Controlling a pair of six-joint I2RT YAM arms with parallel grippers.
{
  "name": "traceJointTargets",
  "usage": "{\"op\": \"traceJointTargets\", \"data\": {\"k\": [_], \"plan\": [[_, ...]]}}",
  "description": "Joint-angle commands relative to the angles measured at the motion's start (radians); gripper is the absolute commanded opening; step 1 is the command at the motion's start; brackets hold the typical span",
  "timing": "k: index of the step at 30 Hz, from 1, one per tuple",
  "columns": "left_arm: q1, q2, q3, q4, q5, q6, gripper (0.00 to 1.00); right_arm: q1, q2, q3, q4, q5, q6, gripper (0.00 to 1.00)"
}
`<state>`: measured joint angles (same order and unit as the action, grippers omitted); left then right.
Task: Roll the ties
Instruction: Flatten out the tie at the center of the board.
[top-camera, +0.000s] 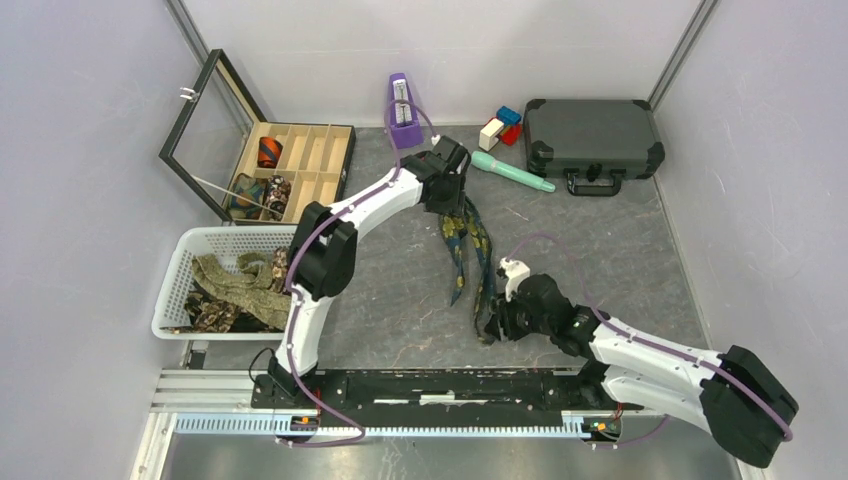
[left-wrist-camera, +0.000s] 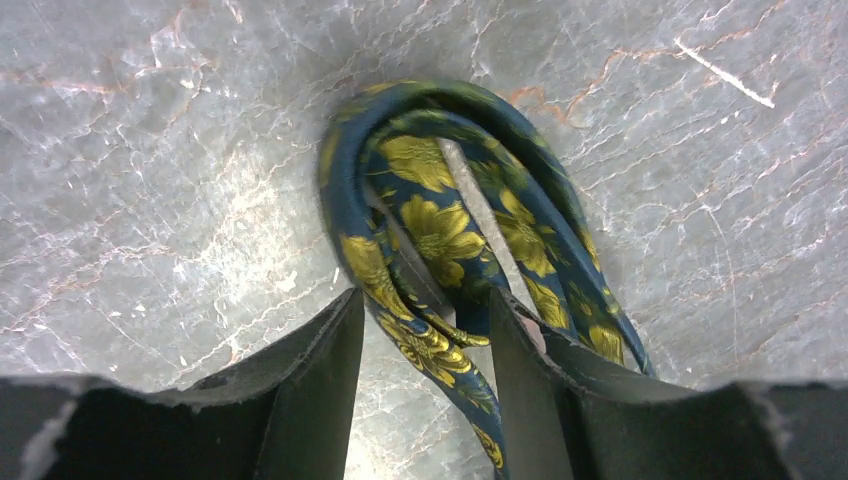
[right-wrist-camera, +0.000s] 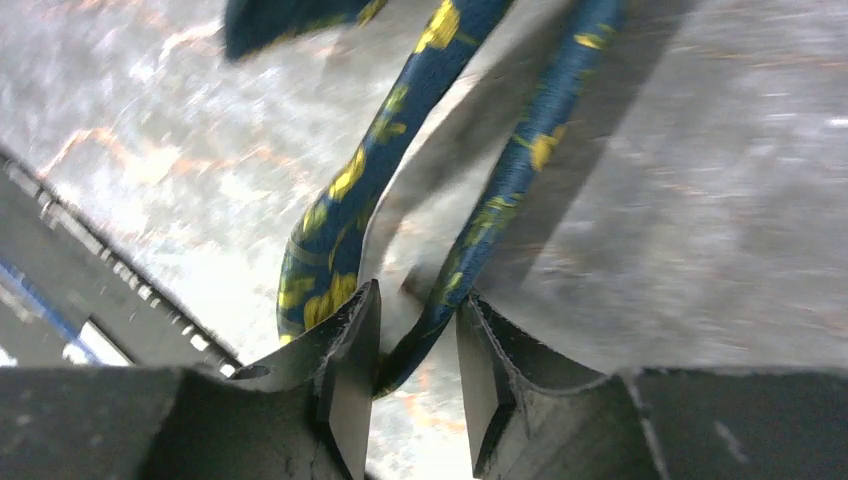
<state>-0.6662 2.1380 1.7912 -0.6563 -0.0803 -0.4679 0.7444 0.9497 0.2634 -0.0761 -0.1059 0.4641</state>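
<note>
A navy tie (top-camera: 462, 232) with yellow flowers lies folded double on the grey table, running from the far middle toward the near right. My left gripper (top-camera: 450, 195) is at its far end, where the fabric bends into a loop (left-wrist-camera: 430, 225). One strand passes between the left gripper's (left-wrist-camera: 424, 295) parted jaws, with table showing beside it. My right gripper (top-camera: 497, 322) is at the tie's near end. In the blurred right wrist view, a strand of the tie (right-wrist-camera: 350, 180) runs into the narrow gap of the right gripper (right-wrist-camera: 420, 292), and bare table shows between the pads.
A white basket (top-camera: 172, 280) at the left holds several loose ties (top-camera: 235, 285). Behind it an open wooden box (top-camera: 300, 150) holds rolled ties (top-camera: 268, 152). At the back stand a purple metronome (top-camera: 403, 105), a teal tool (top-camera: 510, 170), coloured blocks (top-camera: 503, 125) and a grey case (top-camera: 592, 135).
</note>
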Motion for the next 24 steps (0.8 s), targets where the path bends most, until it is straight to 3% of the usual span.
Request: {"op": "traceJointTargets", "data": {"k": [1,4,8,14,18,24], "plan": [[0.008,0.053,0.177,-0.120,-0.012,0.106,0.57,0.116,-0.038,0.004,-0.036,-0.018,0.094,0.47],[-0.001,-0.016,0.150,-0.161,-0.058,0.124,0.65,0.121,-0.082,0.024,-0.141,0.052,0.078,0.65],[-0.051,-0.172,0.018,-0.215,-0.139,0.129,0.73,0.121,-0.125,0.098,-0.255,0.204,0.029,0.74],[-0.176,-0.324,-0.215,-0.256,-0.188,0.030,0.73,0.120,-0.061,0.280,-0.316,0.312,-0.067,0.78],[-0.199,-0.375,-0.347,-0.165,-0.183,-0.117,0.72,0.092,0.000,0.403,-0.310,0.385,-0.113,0.81],[-0.196,-0.313,-0.289,-0.095,-0.259,-0.332,0.73,0.001,0.165,0.538,-0.253,0.382,-0.147,0.84]]}}
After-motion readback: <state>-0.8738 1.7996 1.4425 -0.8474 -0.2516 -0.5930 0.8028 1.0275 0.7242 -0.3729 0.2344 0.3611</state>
